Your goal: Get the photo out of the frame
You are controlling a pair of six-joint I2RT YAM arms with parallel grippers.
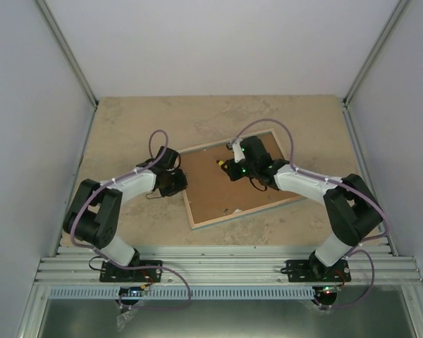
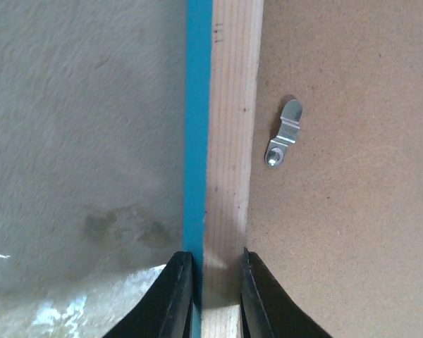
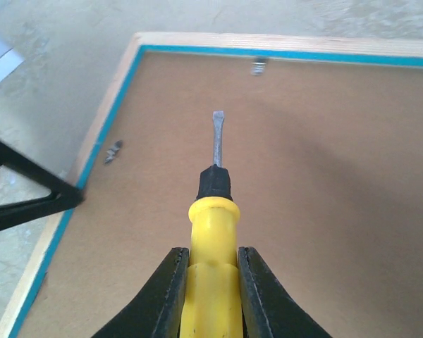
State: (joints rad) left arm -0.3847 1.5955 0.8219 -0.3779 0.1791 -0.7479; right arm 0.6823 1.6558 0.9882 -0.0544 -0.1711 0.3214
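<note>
Where top view hides the grips, we see by wrist: left end effector point(image 2: 215, 259) pinching frame point(image 2: 229, 105) edge, right end effector point(image 3: 211, 255) holding screwdriver point(image 3: 212, 211).

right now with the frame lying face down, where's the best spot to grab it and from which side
The frame by its left rail, from above, one finger on the turquoise outer edge, one on the inner side by the backing board. The rail is narrow and straight, so jaws fit across it; the left gripper is shut on it this way.
</note>
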